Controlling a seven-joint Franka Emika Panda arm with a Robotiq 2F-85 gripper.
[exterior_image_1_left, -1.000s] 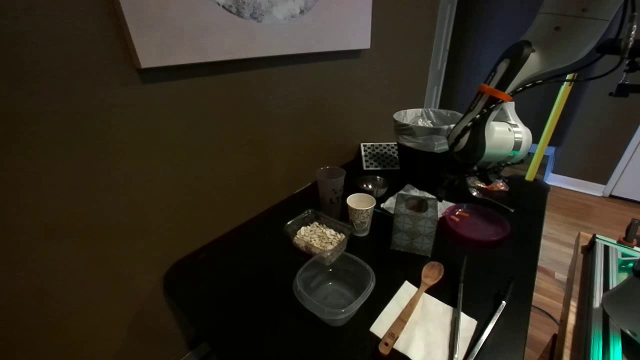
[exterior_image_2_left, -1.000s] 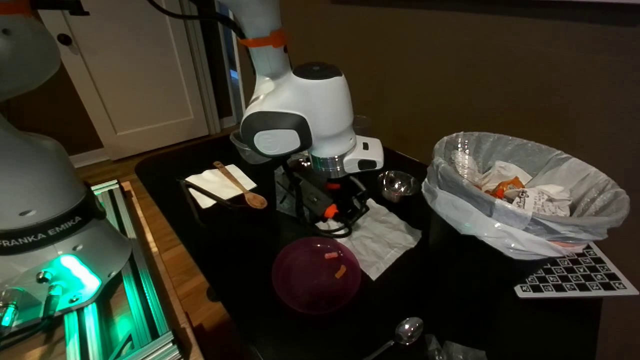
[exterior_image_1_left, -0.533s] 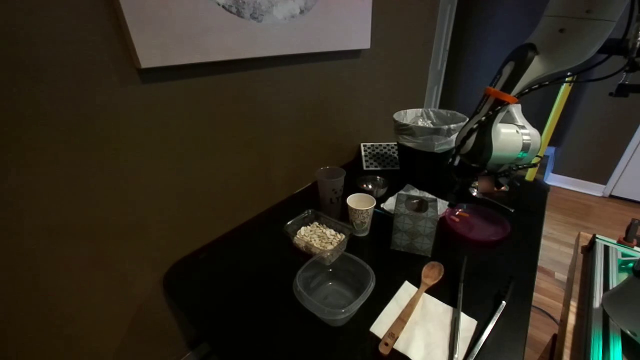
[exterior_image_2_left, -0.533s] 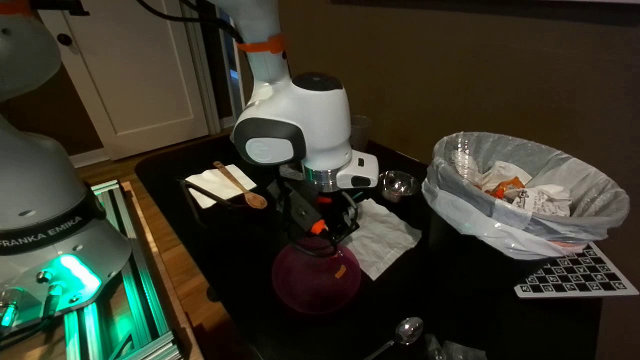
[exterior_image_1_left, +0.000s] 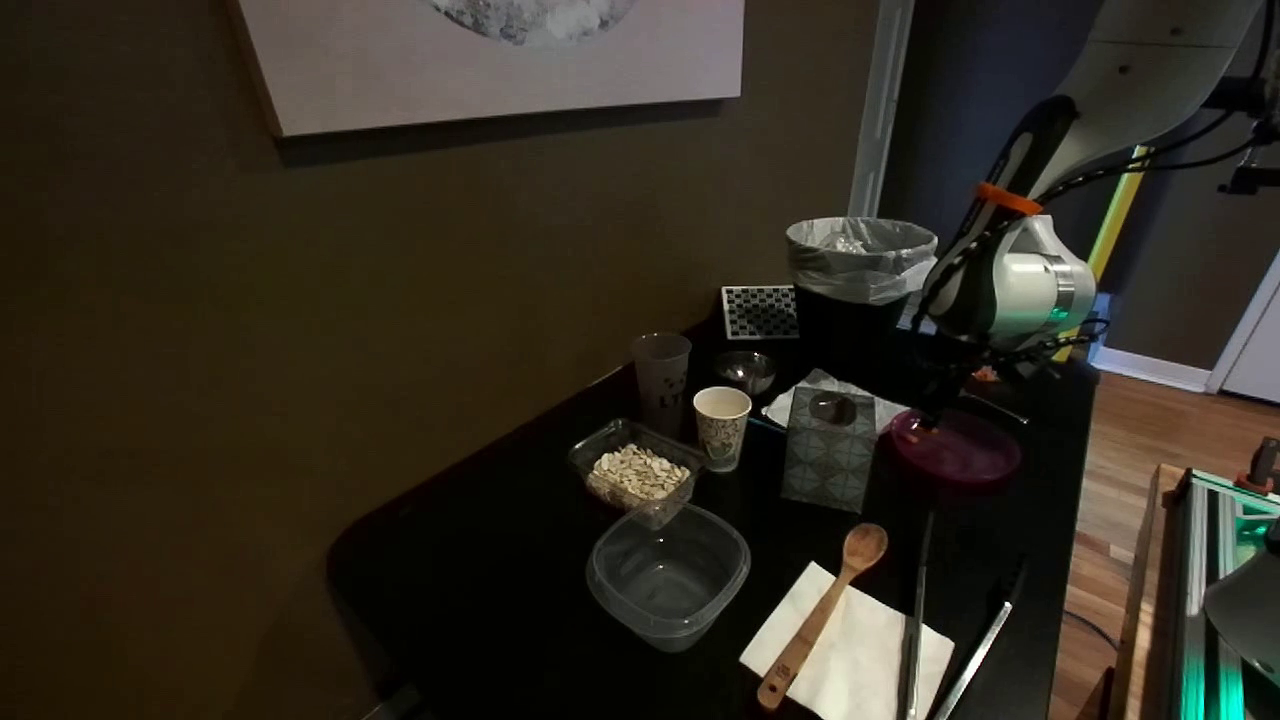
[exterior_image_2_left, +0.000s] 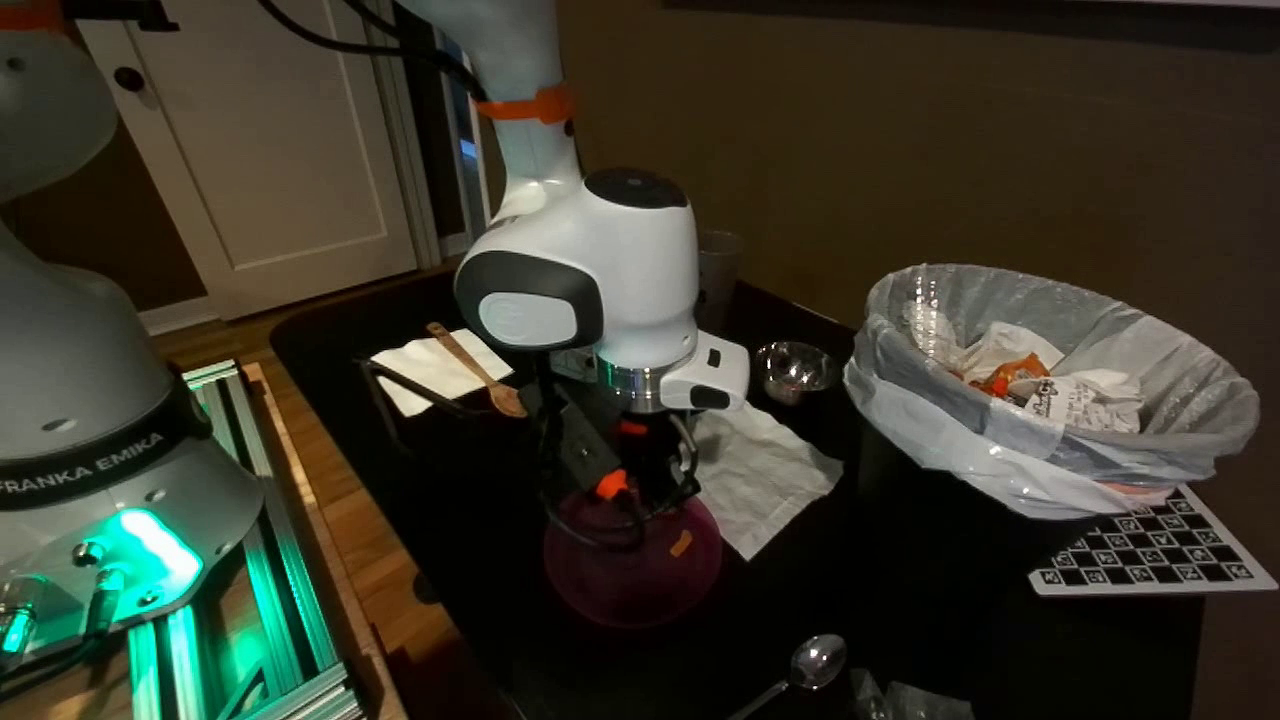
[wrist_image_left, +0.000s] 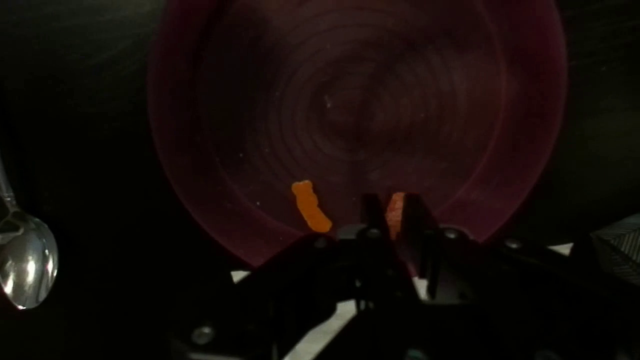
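Observation:
A dark magenta plate (wrist_image_left: 350, 100) lies under my gripper (wrist_image_left: 391, 197), which points down at its rim area. The fingers stand a narrow way apart. Between them shows a pinkish-red gummy piece (wrist_image_left: 395, 215), close to the right finger, with a slim gap on the left side near the tips. Whether the fingers touch it cannot be made out. To the left an orange gummy (wrist_image_left: 311, 207) rests on the plate, also visible in an exterior view as the orange gummy (exterior_image_2_left: 681, 543). There the gripper body hides the pinkish piece.
Beside the plate lie a crumpled white paper (exterior_image_2_left: 765, 480) and a metal spoon (exterior_image_2_left: 818, 660). A patterned tissue box (exterior_image_1_left: 830, 450) stands close by. The lined trash bin (exterior_image_2_left: 1050, 470) rises tall near the wall. Tongs (exterior_image_1_left: 975, 660) and a wooden spoon (exterior_image_1_left: 825, 615) rest on a napkin.
The arm has come lower and moved from beside the tissue box to over the plate. In an exterior view the pinkish piece has gone behind the gripper. The objects on the table have stayed put.

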